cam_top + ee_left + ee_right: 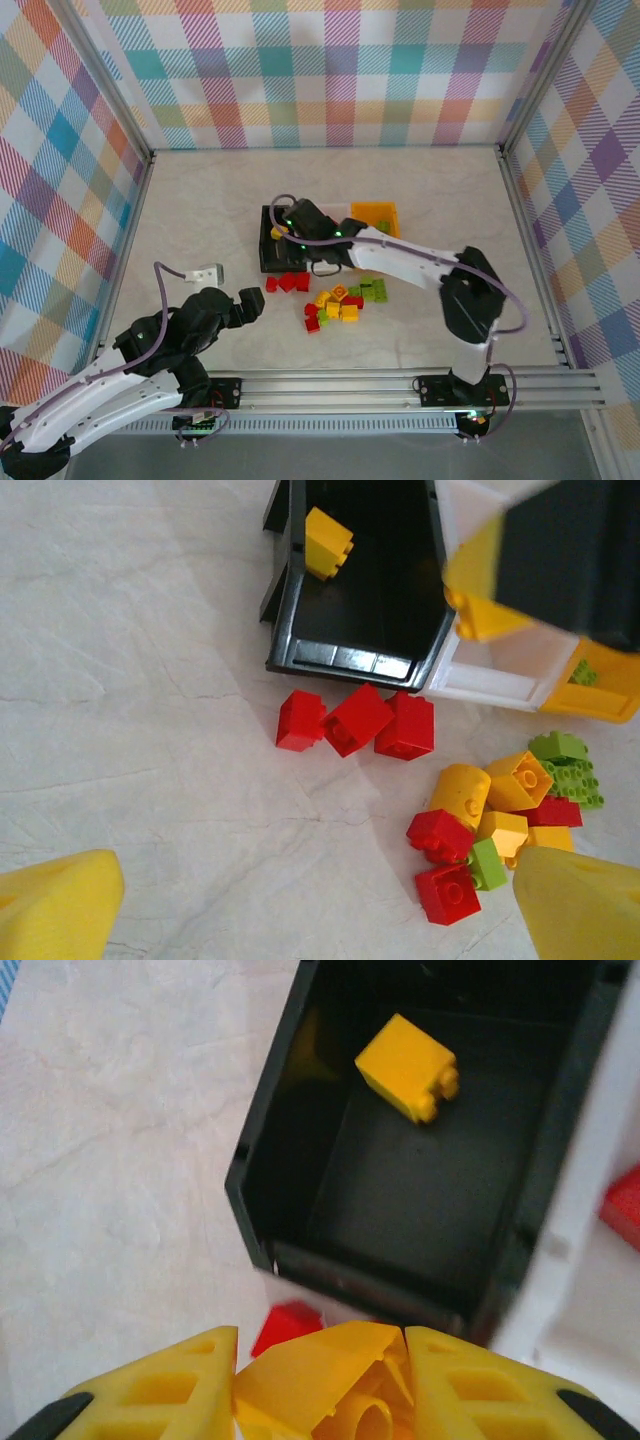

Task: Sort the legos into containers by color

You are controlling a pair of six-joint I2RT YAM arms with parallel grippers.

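Note:
Three containers stand side by side: a black bin (268, 252), a white bin (490, 680) and an orange-yellow bin (377, 214). One yellow lego (405, 1065) lies in the black bin (260, 1170). My right gripper (318, 1350) is shut on another yellow lego (320, 1380) just above that bin's near rim. Three red legos (355, 722) lie in front of the black bin (340, 660). A mixed pile of red, yellow and green legos (340, 300) sits to their right. My left gripper (320, 905) hovers open over bare table left of the pile.
A green lego (583, 672) lies in the orange-yellow bin (605, 700). The right arm (420, 262) stretches across the white bin and over the pile's far side. Checked walls and metal rails (520, 210) ring the table.

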